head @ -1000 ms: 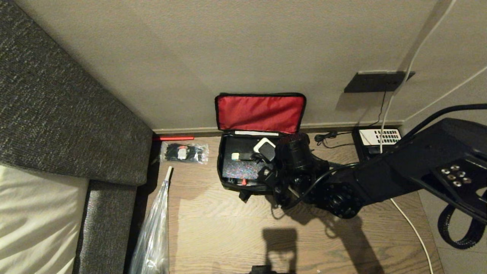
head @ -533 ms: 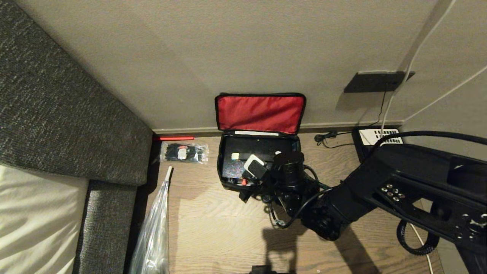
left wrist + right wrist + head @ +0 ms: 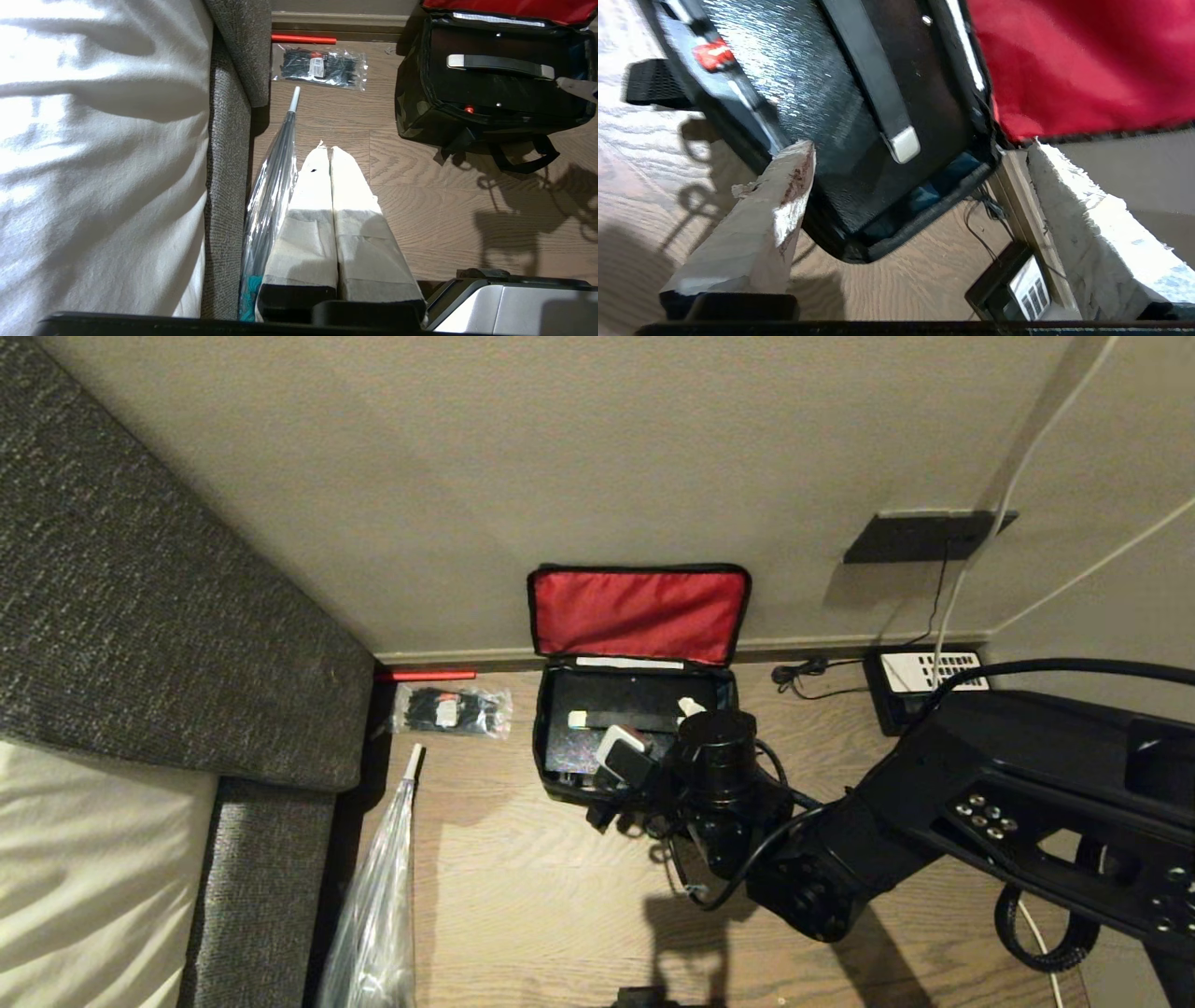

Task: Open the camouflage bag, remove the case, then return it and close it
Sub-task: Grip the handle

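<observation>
Black rigid case (image 3: 611, 728) lying flat inside open red-lined camouflage bag (image 3: 639, 612), right gripper (image 3: 920, 186) spread wide just above, empty, lid propped against wall for access.

camouflage bag (image 3: 413, 109) with red lining, black case (image 3: 611, 705)

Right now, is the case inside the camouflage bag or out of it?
Inside. The case lies flat within the camouflage bag, whose red-lined lid stands open against the wall; the right claw hovers open above it.
</observation>
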### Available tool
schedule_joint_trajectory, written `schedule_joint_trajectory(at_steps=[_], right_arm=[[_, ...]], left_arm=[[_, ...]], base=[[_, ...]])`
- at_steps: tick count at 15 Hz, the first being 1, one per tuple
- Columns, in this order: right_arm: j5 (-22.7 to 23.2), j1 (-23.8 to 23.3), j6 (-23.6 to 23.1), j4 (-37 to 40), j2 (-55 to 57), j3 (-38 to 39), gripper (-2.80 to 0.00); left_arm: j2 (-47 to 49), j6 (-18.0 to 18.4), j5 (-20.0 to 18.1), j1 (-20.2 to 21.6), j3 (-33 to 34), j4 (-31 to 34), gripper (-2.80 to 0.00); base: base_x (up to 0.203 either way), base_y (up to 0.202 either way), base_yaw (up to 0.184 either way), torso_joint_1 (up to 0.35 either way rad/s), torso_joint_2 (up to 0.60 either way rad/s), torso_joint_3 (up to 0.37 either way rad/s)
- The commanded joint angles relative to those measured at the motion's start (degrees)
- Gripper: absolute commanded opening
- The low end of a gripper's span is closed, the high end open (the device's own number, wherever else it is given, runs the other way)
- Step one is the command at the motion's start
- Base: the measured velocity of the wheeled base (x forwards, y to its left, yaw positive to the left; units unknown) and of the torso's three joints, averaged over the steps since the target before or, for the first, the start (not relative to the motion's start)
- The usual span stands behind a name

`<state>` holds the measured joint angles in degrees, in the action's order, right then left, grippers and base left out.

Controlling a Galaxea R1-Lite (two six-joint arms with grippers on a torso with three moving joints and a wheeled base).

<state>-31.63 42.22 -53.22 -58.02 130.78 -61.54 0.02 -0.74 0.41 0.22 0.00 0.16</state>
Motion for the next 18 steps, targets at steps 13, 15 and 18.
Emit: schedule_joint_trajectory(at_steps=[13,15,18], right_arm=[[-1.7,1.0,-0.7,-0.4,-1.1,-0.3,0.00],[-1.8,1.0,-0.7,-0.3,-1.2,-0.6,0.00],[-2.6,1.1,-0.7,-0.4,-1.9,-1.0,0.00]], left_arm=[[-0.1,-0.2,0.0,0.0,0.2,0.0,-2.80],[-0.1,-0.2,0.1,0.0,0.2,0.0,-2.80],[-0.1,0.0,0.0,0.0,0.2,0.0,-2.80]], base=[[0.000,0.000,0.000,0.001,0.00,-0.079],[0.000,0.000,0.000,0.002,0.00,-0.197],[0.000,0.000,0.000,0.002,0.01,-0.082]])
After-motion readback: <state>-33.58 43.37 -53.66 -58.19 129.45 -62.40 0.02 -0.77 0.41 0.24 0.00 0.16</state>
